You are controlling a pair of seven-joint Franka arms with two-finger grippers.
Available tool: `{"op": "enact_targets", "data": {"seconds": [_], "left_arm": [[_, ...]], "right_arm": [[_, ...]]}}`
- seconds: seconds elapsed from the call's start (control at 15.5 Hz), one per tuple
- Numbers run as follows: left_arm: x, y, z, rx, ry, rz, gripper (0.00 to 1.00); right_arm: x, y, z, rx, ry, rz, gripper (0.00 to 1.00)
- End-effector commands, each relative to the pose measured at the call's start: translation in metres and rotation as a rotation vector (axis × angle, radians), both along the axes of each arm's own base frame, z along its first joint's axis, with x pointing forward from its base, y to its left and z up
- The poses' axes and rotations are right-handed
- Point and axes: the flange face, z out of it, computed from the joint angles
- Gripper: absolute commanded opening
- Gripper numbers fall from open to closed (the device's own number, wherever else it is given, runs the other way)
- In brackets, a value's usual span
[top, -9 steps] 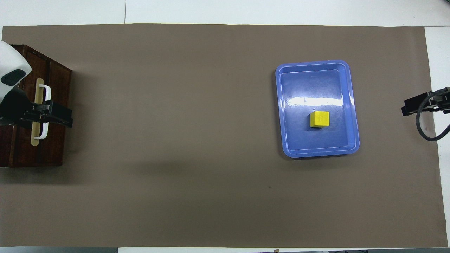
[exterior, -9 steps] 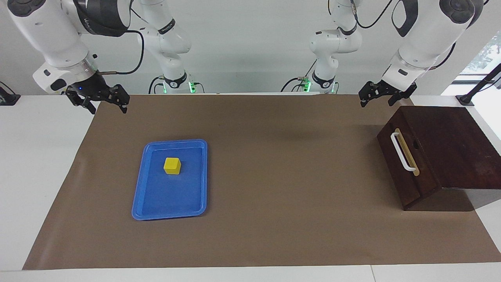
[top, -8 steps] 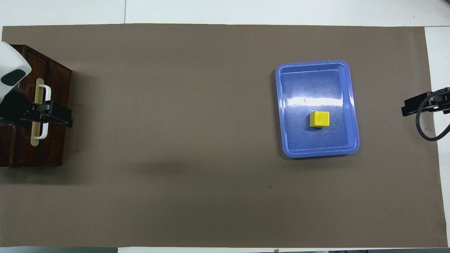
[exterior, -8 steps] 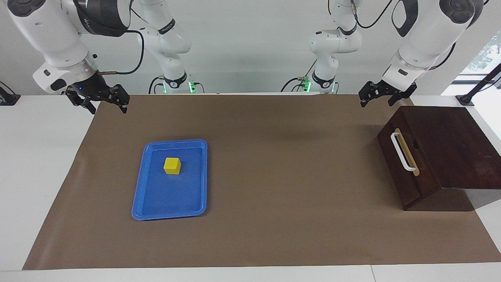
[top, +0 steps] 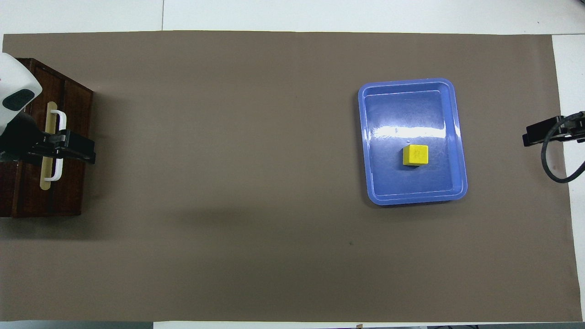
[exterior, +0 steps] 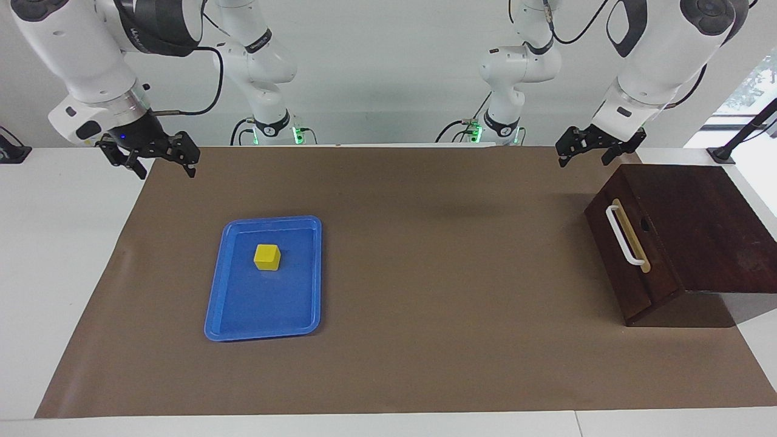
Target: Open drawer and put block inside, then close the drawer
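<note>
Left claw [exterior: 587, 145], fingers apart and empty, hangs just above the cabinet's [exterior: 698, 230] robot-side corner, nearest the closed drawer [exterior: 628, 258]; its handle [exterior: 625, 237] runs toward and away from the robots. Right claw [exterior: 152, 156] waits, open. Block [exterior: 267, 257] sits in the tray [exterior: 218, 303].

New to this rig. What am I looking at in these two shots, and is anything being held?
Two robot arms stand at a table covered by a brown mat. One picture faces them from across the table; the other looks down from above their end. A yellow block sits in a blue tray toward the right arm's end. A dark cabinet, its drawer shut, stands at the left arm's end. The left gripper hangs open above the cabinet's edge; the right gripper is open too. Nothing is held.
</note>
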Motion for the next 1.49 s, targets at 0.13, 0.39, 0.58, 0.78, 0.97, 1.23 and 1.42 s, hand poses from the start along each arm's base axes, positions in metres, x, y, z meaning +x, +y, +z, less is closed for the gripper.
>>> {"op": "enact_targets", "data": {"seconds": [0.13,0.39,0.58,0.78,0.97,1.23,1.42], "left_arm": [[-0.005,0.013,-0.057,0.135,-0.118,-0.058,1.0],[0.015,0.036,-0.116,0.257,-0.156,-0.123,1.0],[0.029,0.038,-0.151,0.268,-0.153,-0.155,1.0],[0.036,0.065,-0.176,0.311,-0.161,-0.211,1.0],[0.035,0.073,-0.187,0.301,-0.182,-0.209,1.0],[0.031,0.071,-0.199,0.293,-0.185,-0.218,1.0],[0.028,0.069,-0.206,0.287,-0.189,-0.225,1.0]], "right_arm": [[-0.002,0.002,0.001,-0.016,-0.008,-0.025,1.0],[-0.003,0.003,-0.023,0.065,0.043,-0.279,1.0],[0.009,-0.002,-0.058,0.145,0.125,-0.506,1.0],[0.025,-0.011,-0.106,0.25,0.214,-0.782,1.0],[0.026,-0.012,-0.161,0.344,0.266,-1.023,1.0],[0.027,-0.015,-0.216,0.421,0.367,-1.242,1.0],[0.039,-0.023,-0.251,0.458,0.477,-1.378,1.0]]}}
